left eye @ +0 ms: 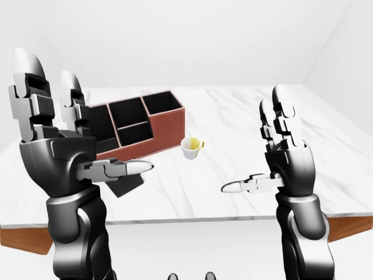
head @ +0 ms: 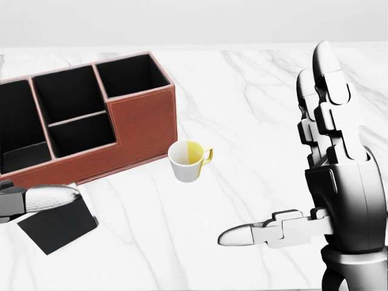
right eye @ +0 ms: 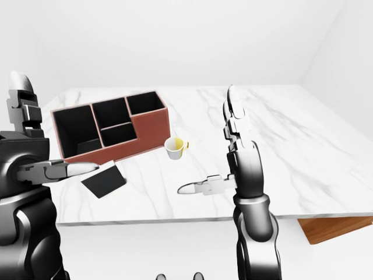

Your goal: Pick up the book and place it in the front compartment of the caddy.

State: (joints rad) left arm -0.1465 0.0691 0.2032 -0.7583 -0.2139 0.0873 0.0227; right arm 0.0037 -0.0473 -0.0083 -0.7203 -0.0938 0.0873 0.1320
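The black book (head: 57,228) stands upright on the white marble table (head: 254,103), just below the caddy in the head view. The brown caddy (head: 142,118) has several black compartments, and its large left one is empty. My left hand (left eye: 87,125) is raised and open above the table's near edge. Its thumb (head: 45,197) overlaps the book's upper edge in the head view, and whether it touches the book does not show. My right hand (head: 288,160) is also raised and open, well to the right of the book, holding nothing.
A white mug with a yellow inside (head: 188,160) stands to the right of the caddy, between the two hands. The table's near edge (right eye: 175,220) runs across the eye views, with brown wood under its corners (right eye: 332,228).
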